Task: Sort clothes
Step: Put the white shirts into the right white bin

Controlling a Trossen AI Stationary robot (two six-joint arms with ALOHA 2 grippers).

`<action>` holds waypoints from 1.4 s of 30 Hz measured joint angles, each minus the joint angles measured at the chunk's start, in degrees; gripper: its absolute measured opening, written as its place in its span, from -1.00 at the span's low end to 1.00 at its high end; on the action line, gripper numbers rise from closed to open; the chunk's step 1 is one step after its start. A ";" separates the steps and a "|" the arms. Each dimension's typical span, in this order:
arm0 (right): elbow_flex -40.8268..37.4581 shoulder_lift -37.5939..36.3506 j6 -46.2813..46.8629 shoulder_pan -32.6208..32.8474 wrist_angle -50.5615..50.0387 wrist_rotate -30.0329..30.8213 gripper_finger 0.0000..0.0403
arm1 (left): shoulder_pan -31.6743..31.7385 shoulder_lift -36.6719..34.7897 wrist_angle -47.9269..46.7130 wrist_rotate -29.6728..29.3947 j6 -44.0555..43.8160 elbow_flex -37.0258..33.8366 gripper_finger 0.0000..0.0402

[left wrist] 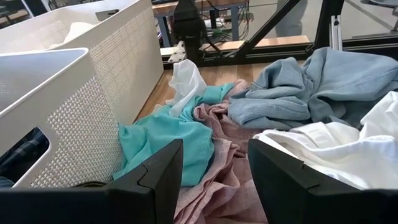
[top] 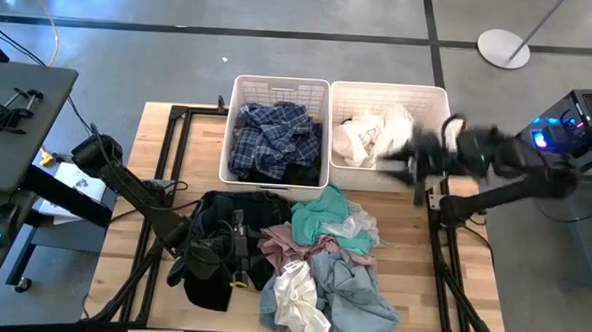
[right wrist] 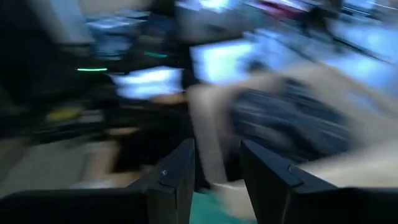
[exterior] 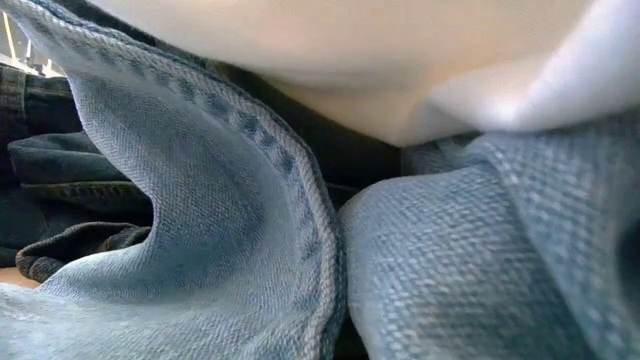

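The left gripper [left wrist: 211,180] sits low over the black garment [top: 217,248] at the left of the clothes pile [top: 312,257], fingers partly open and empty, facing the teal top [left wrist: 165,134], pink cloth [left wrist: 217,180] and denim [left wrist: 311,87]. The right gripper [right wrist: 214,177], fingers parted with nothing between them, hangs over the right basket [top: 434,97] holding white clothes [top: 367,134]; the left basket [top: 279,85] holds plaid [top: 272,135].

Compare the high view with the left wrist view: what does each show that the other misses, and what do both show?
Only the high view shows the black clothes and the right tool over the right basket. Only the left wrist view shows the left tool's parted fingers up close, above the pile. Both show the navy plaid garment in the left basket, teal garment, pink garment, denim and white garment.
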 joint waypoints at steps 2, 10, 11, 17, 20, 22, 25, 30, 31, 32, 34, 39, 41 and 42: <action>-4.77 -0.30 -1.89 8.22 7.64 -0.19 -0.42 | 0.00 0.01 0.05 0.00 -0.03 0.00 -0.14; -18.44 7.84 -7.36 26.07 31.74 -1.06 -0.42 | 0.00 0.01 0.09 0.00 -0.05 0.00 -0.14; -18.97 9.78 -6.75 26.94 33.23 -1.12 -0.42 | 0.00 0.01 0.09 0.00 -0.05 0.00 -0.14; -14.77 24.02 1.70 29.03 34.87 -2.26 -0.42 | 0.02 0.01 0.18 -0.02 -0.03 0.00 -0.14; -10.68 32.39 7.15 28.04 34.89 -7.05 -0.42 | 0.31 0.00 0.22 -0.03 -0.06 0.00 -0.14; -7.90 38.22 8.96 27.02 34.65 -11.23 -0.42 | 0.57 0.01 0.27 -0.03 -0.03 0.00 -0.14; -3.54 46.35 10.64 25.13 32.41 -14.27 -0.42 | 1.04 0.01 0.27 -0.04 -0.06 0.00 -0.14; 1.36 55.64 9.32 20.58 17.38 -15.23 -0.51 | 1.46 0.01 0.14 -0.04 -0.19 0.00 -0.14; 0.97 56.55 9.53 19.70 15.34 -15.22 -0.54 | 1.46 0.01 0.12 -0.03 -0.20 0.00 -0.14; 0.02 57.11 10.00 18.96 14.28 -15.33 -0.56 | 1.46 0.01 0.11 -0.04 -0.20 0.00 -0.14; -2.59 57.48 11.89 17.89 13.48 -15.97 -0.61 | 1.43 0.01 0.06 -0.02 -0.20 0.00 -0.14; -7.13 54.74 16.84 17.20 7.46 -15.66 -0.68 | 1.25 0.01 -0.27 -0.01 -1.13 0.00 -0.14; -7.64 52.57 18.04 17.79 2.68 -13.73 -0.69 | 1.25 0.01 -0.32 -0.02 -1.50 0.00 -0.14; -7.94 51.02 18.74 18.18 0.09 -12.19 -0.70 | 1.25 0.01 -0.32 -0.02 -1.54 0.00 -0.14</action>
